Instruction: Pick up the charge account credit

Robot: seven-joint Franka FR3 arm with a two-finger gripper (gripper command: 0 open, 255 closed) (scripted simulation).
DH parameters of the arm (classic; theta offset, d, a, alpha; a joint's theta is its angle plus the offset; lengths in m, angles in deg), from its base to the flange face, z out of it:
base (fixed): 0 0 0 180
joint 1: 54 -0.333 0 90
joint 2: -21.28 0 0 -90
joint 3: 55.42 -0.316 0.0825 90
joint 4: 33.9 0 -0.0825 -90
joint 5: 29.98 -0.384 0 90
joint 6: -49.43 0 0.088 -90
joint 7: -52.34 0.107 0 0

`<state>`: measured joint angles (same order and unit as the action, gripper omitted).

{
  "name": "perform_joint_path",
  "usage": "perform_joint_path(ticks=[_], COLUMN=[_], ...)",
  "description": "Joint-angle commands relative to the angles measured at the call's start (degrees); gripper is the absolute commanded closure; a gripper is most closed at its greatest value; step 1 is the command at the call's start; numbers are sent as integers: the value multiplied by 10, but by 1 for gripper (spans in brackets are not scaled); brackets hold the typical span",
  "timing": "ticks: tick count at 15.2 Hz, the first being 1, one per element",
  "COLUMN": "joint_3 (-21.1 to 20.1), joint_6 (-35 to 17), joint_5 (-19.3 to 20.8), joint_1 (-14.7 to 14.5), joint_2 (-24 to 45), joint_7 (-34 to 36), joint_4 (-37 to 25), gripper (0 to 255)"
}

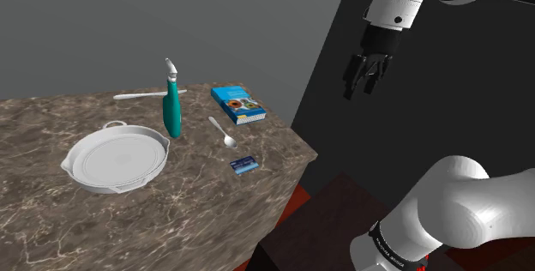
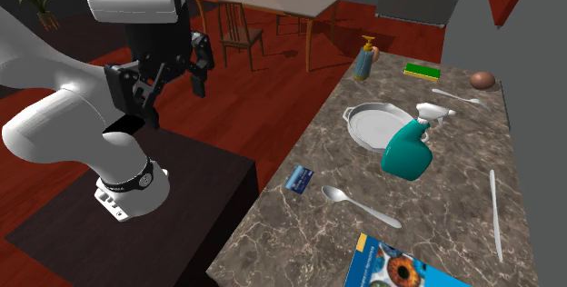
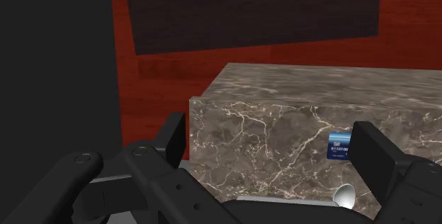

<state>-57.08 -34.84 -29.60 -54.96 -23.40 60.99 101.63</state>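
The credit card [image 1: 244, 165] is small and blue, lying flat on the marble counter [image 1: 171, 218] near its edge, just off the spoon's bowl. From the second exterior view the card [image 2: 299, 179] sits by the counter's floor-side rim. My gripper [image 1: 364, 76] hangs open and empty in the air, high up and off past the counter's edge on the shoulder view's right. The gripper [image 2: 164, 81] is over the dark stand and red floor. In the wrist view the card [image 3: 338, 147] shows close to one fingertip [image 3: 372, 155] of the open gripper [image 3: 273, 148].
A metal spoon [image 1: 223, 132], a blue book [image 1: 238, 104], a teal spray bottle [image 1: 172, 106], a white pan [image 1: 117, 159] and a long white utensil [image 1: 146, 95] share the counter. Farther along are a soap bottle [image 2: 365, 58], a green sponge [image 2: 422, 71] and a brown ball [image 2: 482, 79].
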Motion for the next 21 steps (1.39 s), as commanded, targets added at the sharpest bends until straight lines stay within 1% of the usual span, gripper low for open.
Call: perform_joint_path(ticks=[1, 5, 10, 16, 21], joint_3=[0, -26, -59, -98, -126], joint_6=[0, -47, -127, -249, -368], joint_5=[0, -69, -158, -270, -370], joint_1=[0, 20, 38, 48, 48], joint_2=[0, 24, 68, 146, 234], joint_7=[0, 115, 246, 382, 471], joint_4=[0, 43, 89, 126, 138], gripper=[0, 0, 0, 0, 0])
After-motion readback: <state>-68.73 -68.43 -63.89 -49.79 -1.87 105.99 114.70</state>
